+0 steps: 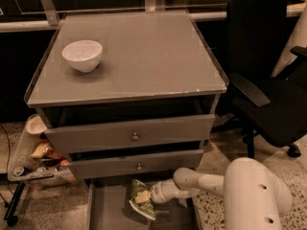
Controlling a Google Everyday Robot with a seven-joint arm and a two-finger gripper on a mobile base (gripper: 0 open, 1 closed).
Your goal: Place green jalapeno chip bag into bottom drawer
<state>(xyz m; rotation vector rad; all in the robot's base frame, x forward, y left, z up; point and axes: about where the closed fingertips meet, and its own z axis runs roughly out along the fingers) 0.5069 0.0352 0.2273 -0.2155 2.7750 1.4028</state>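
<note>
Low at right, gripper (150, 196) has fingers clamped on green jalapeno chip bag (140, 202). Bag tilted, just left of fingers, over open bottom drawer (108, 211). You likely release next.

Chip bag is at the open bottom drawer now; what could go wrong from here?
1. The green jalapeno chip bag, at the gripper, stands tilted over the bottom drawer rather than flat; left upright, it might snag the middle drawer front on closing.
2. The arm reaches in just below that front, so lifting out steeply could bump it.
</note>
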